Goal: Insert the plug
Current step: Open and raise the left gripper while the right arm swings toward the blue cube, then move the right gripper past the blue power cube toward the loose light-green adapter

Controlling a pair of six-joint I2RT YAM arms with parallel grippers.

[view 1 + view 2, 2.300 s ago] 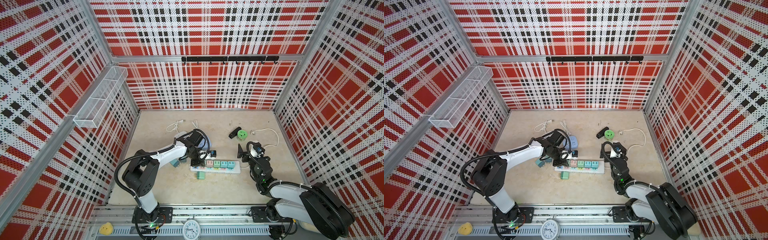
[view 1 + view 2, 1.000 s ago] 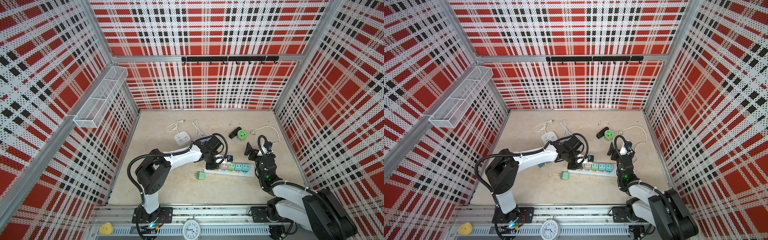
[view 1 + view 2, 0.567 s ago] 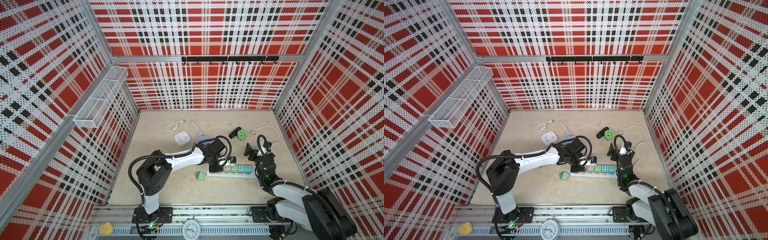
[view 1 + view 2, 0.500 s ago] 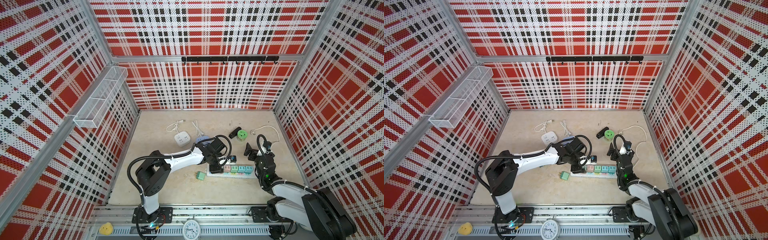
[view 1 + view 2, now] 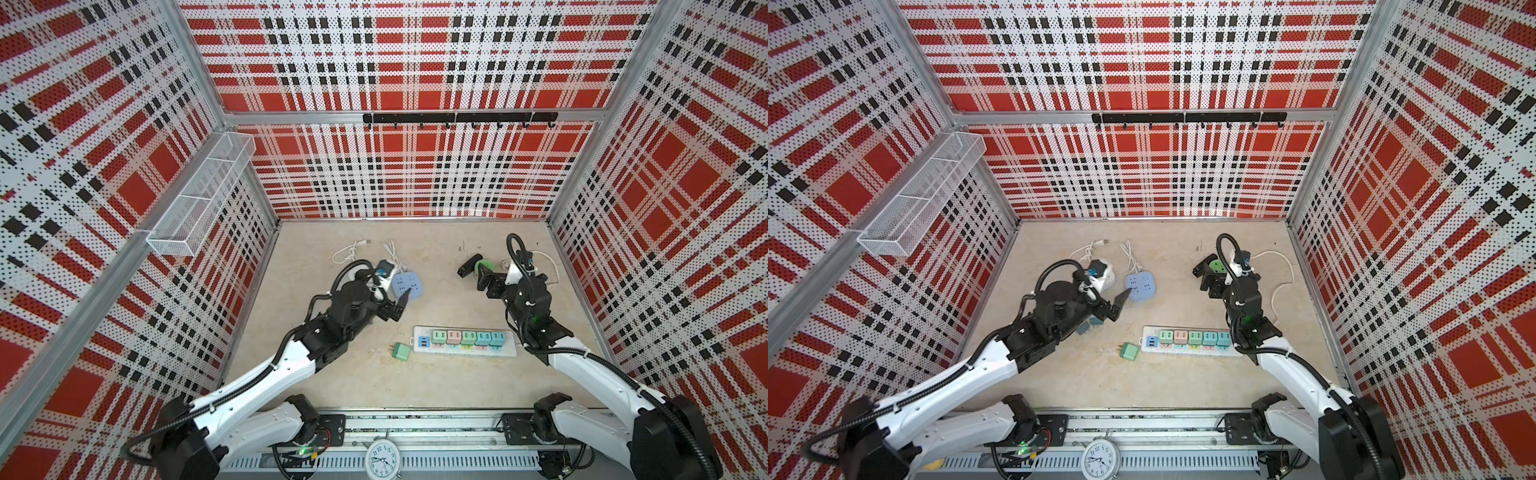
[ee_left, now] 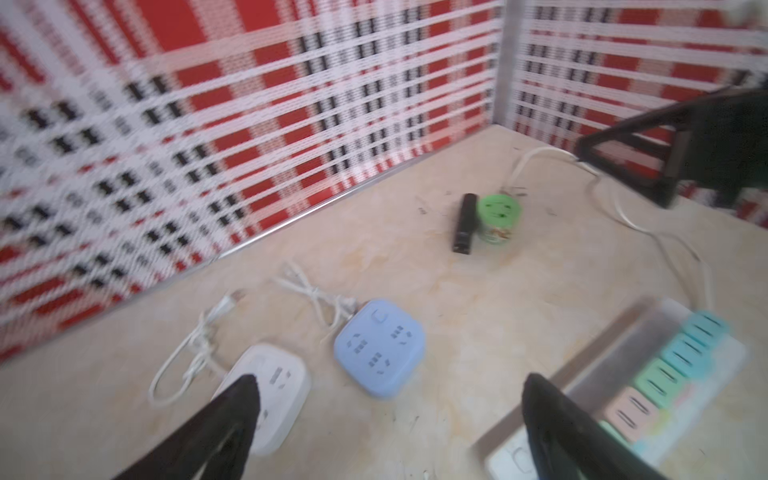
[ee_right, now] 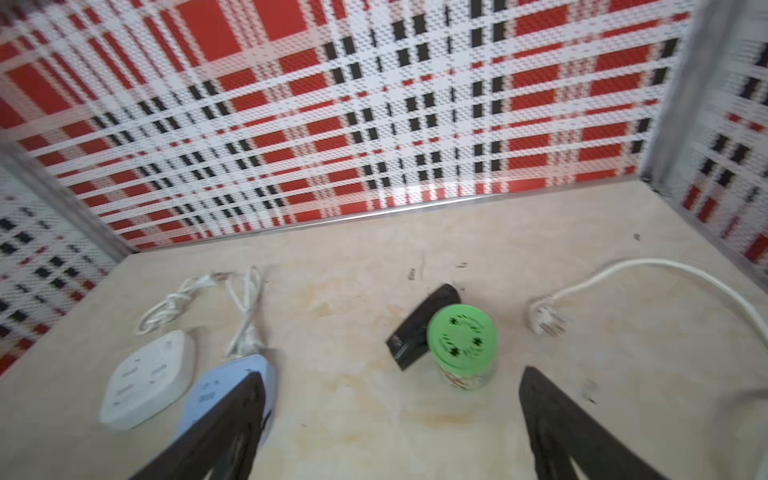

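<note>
the left gripper (image 5: 400,306) and right gripper (image 5: 485,283) are held raised, jaws spread and empty. the strip (image 5: 465,341) is laid flat, slots up, so insertion can be made from above; a green plug (image 5: 401,351) is left loose just beside its end.

On three sides, red, black and white plaid perforated wall panels (image 5: 415,62) enclose a beige marble-patterned floor (image 5: 374,382). A white wire-mesh basket (image 5: 199,199) hangs on the left wall. A black hook rail (image 5: 457,117), apparently metal, crosses the back wall.
</note>
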